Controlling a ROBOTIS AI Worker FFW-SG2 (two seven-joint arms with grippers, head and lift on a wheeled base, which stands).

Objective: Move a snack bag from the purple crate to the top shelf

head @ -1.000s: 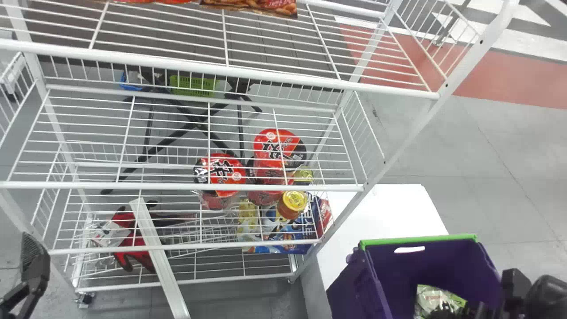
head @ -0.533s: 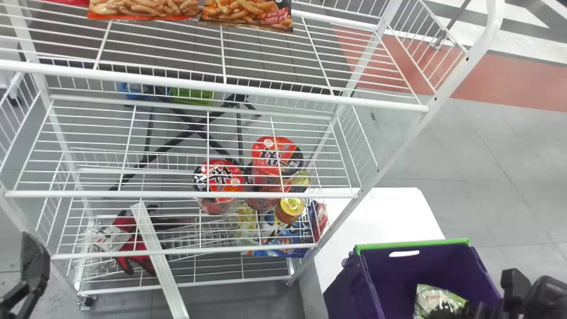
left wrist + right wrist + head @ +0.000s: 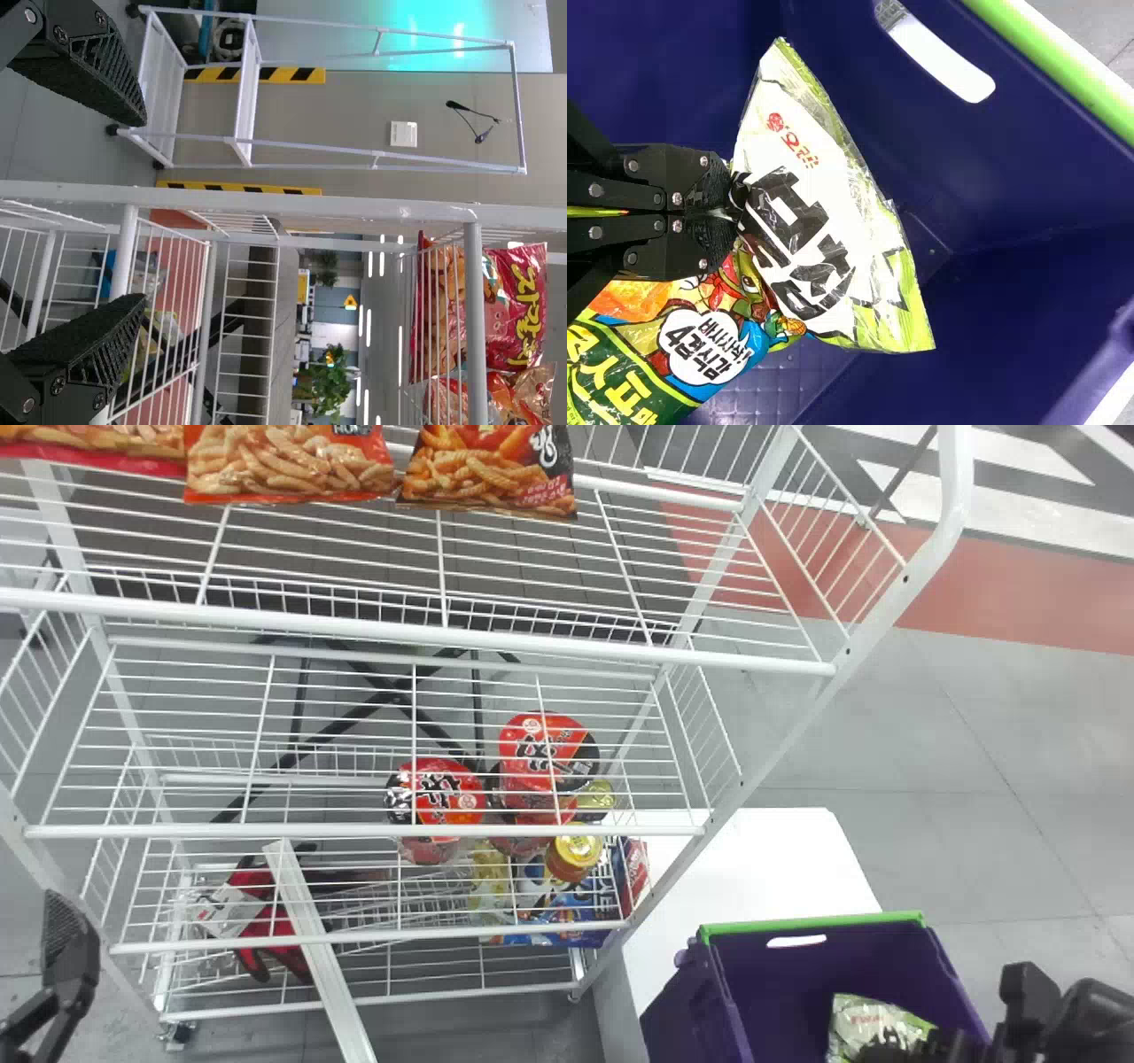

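Observation:
In the head view my right gripper (image 3: 886, 1045) is low inside the purple crate (image 3: 819, 965), at a pale green-and-white snack bag (image 3: 873, 1023). The right wrist view has the gripper (image 3: 731, 212) shut on that bag (image 3: 824, 221), pinching its edge; a second, colourful bag (image 3: 682, 354) lies beneath. My left gripper (image 3: 66, 957) stays at the head view's left edge, in front of the rack; in the left wrist view the gripper (image 3: 142, 212) is open with nothing between its fingers. The top shelf (image 3: 425, 633) carries several snack bags (image 3: 492, 469) toward its back.
Red noodle cups (image 3: 434, 793) and a yellow-lidded jar (image 3: 574, 852) are on lower rack levels, with red gloves (image 3: 266, 921) at the lower left. A rack post (image 3: 797, 735) slants between the shelves and the crate. The crate stands by a white table (image 3: 753, 868).
The head view has shifted, so the shelves sit lower in it and more of the top-shelf bags show. Both grippers keep about the same places in that view.

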